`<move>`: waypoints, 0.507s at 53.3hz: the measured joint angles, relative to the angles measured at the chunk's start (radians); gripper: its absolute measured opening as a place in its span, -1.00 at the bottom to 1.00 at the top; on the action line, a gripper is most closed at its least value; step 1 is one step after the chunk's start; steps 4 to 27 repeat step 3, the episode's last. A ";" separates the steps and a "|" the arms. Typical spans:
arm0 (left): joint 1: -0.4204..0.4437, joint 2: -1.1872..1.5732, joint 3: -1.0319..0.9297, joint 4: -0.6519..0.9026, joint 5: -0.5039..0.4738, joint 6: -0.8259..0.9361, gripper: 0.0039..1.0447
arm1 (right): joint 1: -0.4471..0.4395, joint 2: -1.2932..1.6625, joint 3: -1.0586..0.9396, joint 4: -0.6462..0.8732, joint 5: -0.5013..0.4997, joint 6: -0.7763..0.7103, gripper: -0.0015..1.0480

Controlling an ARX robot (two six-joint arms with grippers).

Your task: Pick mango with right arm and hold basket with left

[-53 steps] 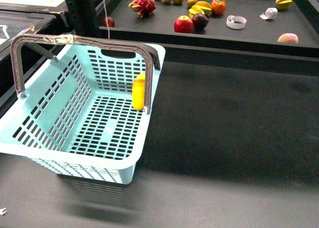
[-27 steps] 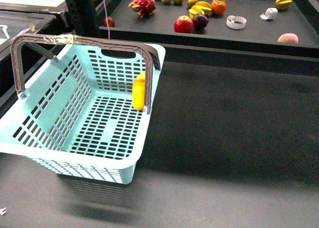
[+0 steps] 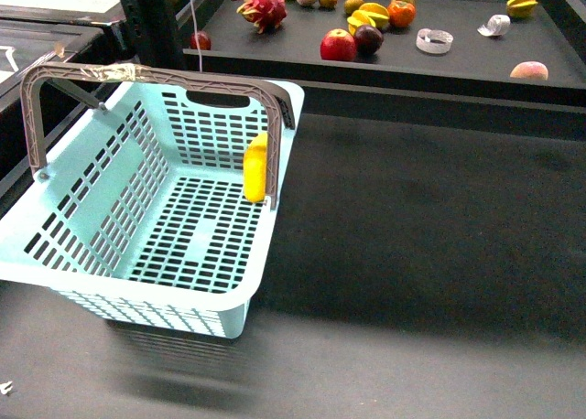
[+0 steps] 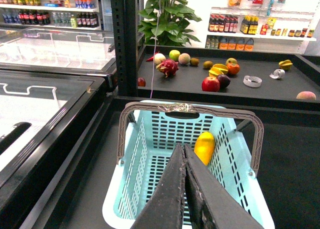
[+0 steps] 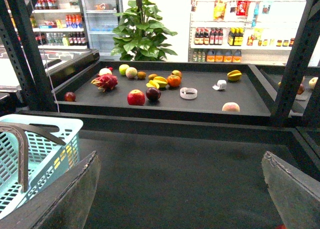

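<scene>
The light blue basket (image 3: 110, 209) stands on the dark table at the left, both grey-brown handles raised. The yellow-orange mango (image 3: 255, 166) leans inside it against the right wall, behind a handle. In the left wrist view the basket (image 4: 227, 161) and mango (image 4: 204, 147) lie below my left gripper (image 4: 183, 148), which is shut on nothing, its fingers pressed together above the basket's near end. My right gripper (image 5: 180, 161) is open and empty over bare dark table, the basket's corner (image 5: 50, 139) off to its side. Neither arm shows in the front view.
A raised black shelf (image 3: 458, 58) at the back holds several fruits: a red apple (image 3: 337, 45), a dragon fruit (image 3: 264, 10), a star fruit (image 3: 522, 5), a peach (image 3: 529, 70) and a tape roll (image 3: 434, 40). Glass-topped freezer cases (image 4: 45, 94) stand left of the basket.
</scene>
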 joint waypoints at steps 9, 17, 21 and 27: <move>0.000 0.000 0.000 0.000 0.000 0.000 -0.96 | 0.000 0.000 0.000 0.000 0.000 0.000 0.84; 0.000 0.000 0.000 0.000 0.000 0.000 -0.96 | 0.000 0.000 0.000 0.000 0.000 0.000 0.84; 0.000 0.000 0.000 0.000 0.000 0.000 -0.96 | 0.000 0.000 0.000 0.000 0.000 0.000 0.84; 0.000 0.000 0.000 0.000 0.000 0.000 -0.96 | 0.000 0.000 0.000 0.000 0.000 0.000 0.84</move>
